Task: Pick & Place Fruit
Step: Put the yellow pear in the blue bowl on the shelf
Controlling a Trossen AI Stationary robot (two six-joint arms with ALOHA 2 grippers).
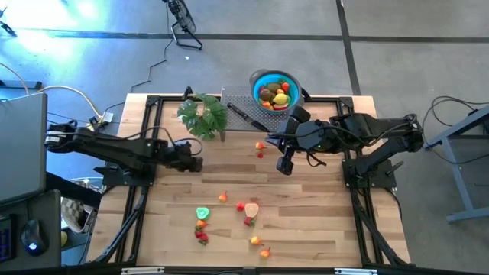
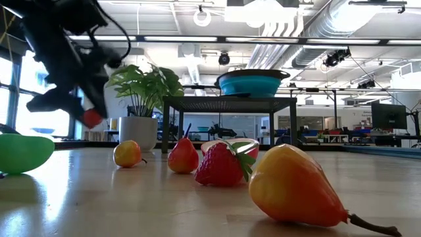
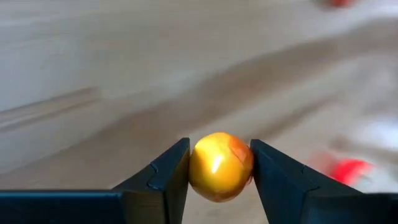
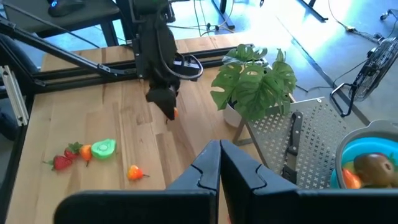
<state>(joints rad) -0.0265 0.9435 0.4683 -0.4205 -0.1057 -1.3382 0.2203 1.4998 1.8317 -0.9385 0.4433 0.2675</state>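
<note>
Dark fingers (image 3: 166, 177) of the left gripper (image 3: 221, 171) are pinching a small orange-yellow fruit (image 3: 220, 166) between them, holding it above the wooden table (image 1: 321, 229) near the leafy plant (image 1: 203, 114). Farther right, the right gripper (image 1: 285, 164) is hanging fully closed and empty, just before the blue bowl (image 1: 263, 79) holding other fruit.

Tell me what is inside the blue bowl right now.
The blue bowl holds a pile of toy fruit: a brown kiwi, yellow and red pieces on top. Whatever lies beneath that top layer is covered.
</note>
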